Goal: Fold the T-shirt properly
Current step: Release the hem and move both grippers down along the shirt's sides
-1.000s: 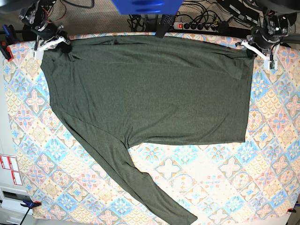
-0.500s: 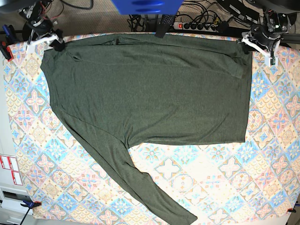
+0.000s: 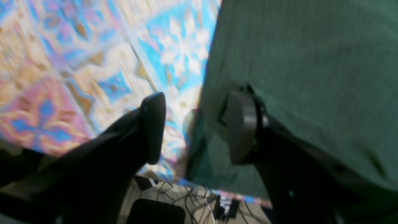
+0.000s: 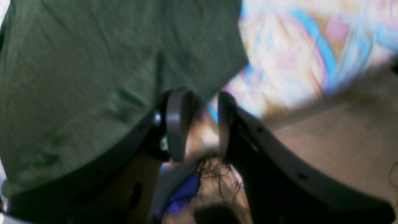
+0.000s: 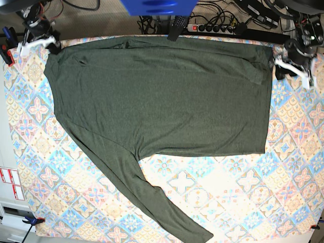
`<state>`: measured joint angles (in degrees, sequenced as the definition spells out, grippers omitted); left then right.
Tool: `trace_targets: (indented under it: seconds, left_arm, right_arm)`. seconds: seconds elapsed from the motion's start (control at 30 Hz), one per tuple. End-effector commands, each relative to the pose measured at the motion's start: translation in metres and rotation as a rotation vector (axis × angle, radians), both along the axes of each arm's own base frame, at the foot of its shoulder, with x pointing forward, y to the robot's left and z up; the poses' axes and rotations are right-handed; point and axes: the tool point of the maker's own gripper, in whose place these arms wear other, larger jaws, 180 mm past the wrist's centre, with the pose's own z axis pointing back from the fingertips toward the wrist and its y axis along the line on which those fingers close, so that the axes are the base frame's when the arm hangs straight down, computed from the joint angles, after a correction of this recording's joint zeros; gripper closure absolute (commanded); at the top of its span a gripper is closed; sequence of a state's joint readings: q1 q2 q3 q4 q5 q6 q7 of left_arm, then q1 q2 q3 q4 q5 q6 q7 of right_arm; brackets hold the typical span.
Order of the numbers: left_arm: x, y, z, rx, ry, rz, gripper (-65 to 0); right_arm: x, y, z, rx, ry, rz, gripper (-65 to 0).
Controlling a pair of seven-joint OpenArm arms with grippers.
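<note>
Patterned tablecloth (image 5: 212,197) is being covered by the T-shirt (image 5: 162,96); left gripper (image 3: 194,129) and right gripper (image 4: 197,124) are being held spread, empty; the trailing sleeve (image 5: 147,197) should be gathered inward first

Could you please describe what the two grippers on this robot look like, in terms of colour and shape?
Each gripper ends in two matte black fingers with flat, rounded paddle-like pads, seen close up on the left gripper and the right gripper. From the base view, white brackets sit on the black wrist hardware of both. No markings are legible; the wrist views are blurred.
</note>
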<state>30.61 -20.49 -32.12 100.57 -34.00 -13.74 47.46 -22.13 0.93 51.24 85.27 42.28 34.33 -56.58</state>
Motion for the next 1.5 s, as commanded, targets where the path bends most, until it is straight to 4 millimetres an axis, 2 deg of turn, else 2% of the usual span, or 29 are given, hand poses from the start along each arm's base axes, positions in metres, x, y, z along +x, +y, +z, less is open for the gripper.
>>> trace_targets:
  seconds: [0.0, 0.13, 0.23, 0.33, 0.5, 0.63, 0.83, 0.97, 1.13, 1.47]
  left_arm:
    - [0.013, 0.004, 0.015, 0.024, -0.051, -0.012, -32.7]
    - [0.048, 0.007, 0.03, 0.032, -0.135, -0.004, -32.7]
    - [0.074, 0.015, 0.037, 0.065, -0.17, 0.007, -32.7]
    - [0.102, 0.007, 0.032, 0.046, -0.155, -0.011, -32.9]
    - [0.143, 0.011, 0.03, -0.01, -0.144, 0.022, -33.2]
    - [0.177, 0.002, 0.026, -0.044, -0.141, 0.007, -33.2]
    - [0.209, -0.011, 0.02, -0.038, -0.124, -0.034, -33.2]
    - [0.226, -0.019, 0.008, -0.064, -0.121, -0.039, -33.2]
    - [0.237, -0.014, -0.01, -0.113, -0.114, 0.013, -33.2]
    - [0.251, -0.009, -0.016, -0.143, -0.139, 0.062, -33.3]
  right_arm:
    - [0.023, -0.01, 0.024, -0.045, -0.099, 0.009, -17.4]
    - [0.053, -0.011, 0.043, -0.075, -0.175, 0.027, -17.4]
    - [0.083, 0.001, 0.052, -0.07, -0.22, 0.091, -17.0]
    - [0.116, 0.019, 0.062, -0.071, -0.256, 0.197, -17.0]
    - [0.149, 0.047, 0.068, -0.086, -0.273, 0.317, -16.9]
    - [0.17, 0.053, 0.067, -0.179, -0.23, 0.389, -16.9]
    - [0.174, 0.048, 0.062, -0.251, -0.175, 0.41, -17.1]
    - [0.184, 0.048, 0.07, -0.256, -0.201, 0.407, -17.0]
    - [0.186, 0.048, 0.071, -0.256, -0.206, 0.406, -17.0]
    - [0.185, 0.048, 0.07, -0.256, -0.203, 0.406, -17.0]
